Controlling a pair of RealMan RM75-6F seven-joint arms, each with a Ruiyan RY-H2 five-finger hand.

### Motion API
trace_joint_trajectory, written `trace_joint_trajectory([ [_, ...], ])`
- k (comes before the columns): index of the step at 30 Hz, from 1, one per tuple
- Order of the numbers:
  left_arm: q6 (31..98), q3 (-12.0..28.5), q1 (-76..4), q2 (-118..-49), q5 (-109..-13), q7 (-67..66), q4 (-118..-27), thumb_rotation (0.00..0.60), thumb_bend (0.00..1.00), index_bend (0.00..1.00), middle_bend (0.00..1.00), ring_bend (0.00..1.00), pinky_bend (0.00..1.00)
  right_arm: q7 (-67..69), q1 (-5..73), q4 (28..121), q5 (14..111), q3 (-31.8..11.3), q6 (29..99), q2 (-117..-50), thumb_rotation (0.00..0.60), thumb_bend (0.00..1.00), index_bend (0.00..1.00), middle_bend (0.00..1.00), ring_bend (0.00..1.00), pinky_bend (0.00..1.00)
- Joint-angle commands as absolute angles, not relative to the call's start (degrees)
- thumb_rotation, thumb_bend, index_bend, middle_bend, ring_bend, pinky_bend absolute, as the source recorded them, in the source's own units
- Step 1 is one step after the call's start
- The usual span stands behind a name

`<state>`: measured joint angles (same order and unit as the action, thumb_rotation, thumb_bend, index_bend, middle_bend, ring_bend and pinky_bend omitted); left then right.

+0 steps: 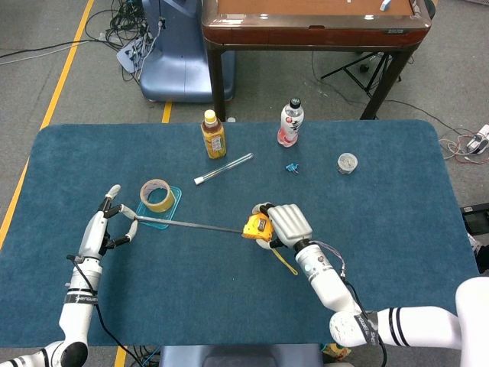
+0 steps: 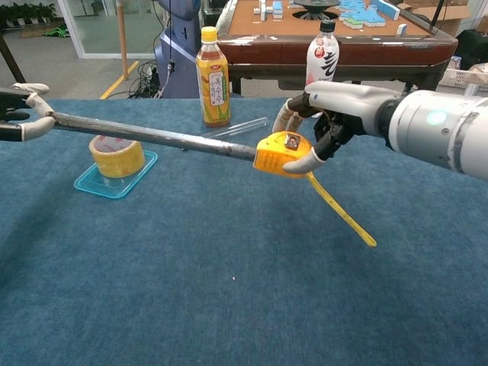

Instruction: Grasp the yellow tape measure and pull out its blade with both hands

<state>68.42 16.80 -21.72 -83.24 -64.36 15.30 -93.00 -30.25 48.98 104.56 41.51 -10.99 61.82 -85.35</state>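
Observation:
My right hand point(image 1: 288, 224) point(image 2: 335, 107) grips the yellow tape measure point(image 1: 255, 227) point(image 2: 280, 154) above the middle of the blue table. Its dark blade point(image 1: 191, 225) point(image 2: 152, 134) stretches out to the left, in the air over the table. My left hand point(image 1: 107, 225) point(image 2: 19, 116) pinches the blade's tip at the table's left side. A yellow wrist strap point(image 1: 286, 261) point(image 2: 341, 210) hangs down from the tape measure's case.
A roll of tan tape point(image 1: 157, 194) point(image 2: 117, 155) sits on a small blue tray point(image 1: 162, 216) point(image 2: 90, 183) just beyond the blade. Further back stand a yellow-capped bottle point(image 1: 213, 134) point(image 2: 213, 77), a white bottle point(image 1: 290, 122) point(image 2: 322, 52), a clear tube point(image 1: 223, 168), a blue clip point(image 1: 291, 167) and a small round tin point(image 1: 347, 162).

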Motion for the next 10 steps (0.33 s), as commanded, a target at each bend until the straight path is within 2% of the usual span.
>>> trace_joint_trajectory([
  [1, 68.29, 16.64, -21.22, -82.64, -64.82, 16.53, -92.28, 0.6, 0.4, 0.52, 0.03, 0.0, 0.0, -28.38, 47.1, 105.44, 43.69, -9.5, 61.98, -83.5, 0.6, 0.77, 0.73, 0.74, 0.67, 0.4],
  [10, 69.3, 16.08, -19.71, -81.15, -66.49, 19.3, -92.25, 0.6, 0.4, 0.52, 0.03, 0.0, 0.0, -24.82, 42.91, 107.07, 47.67, -6.82, 63.06, -79.48, 0.6, 0.77, 0.73, 0.74, 0.67, 0.4],
])
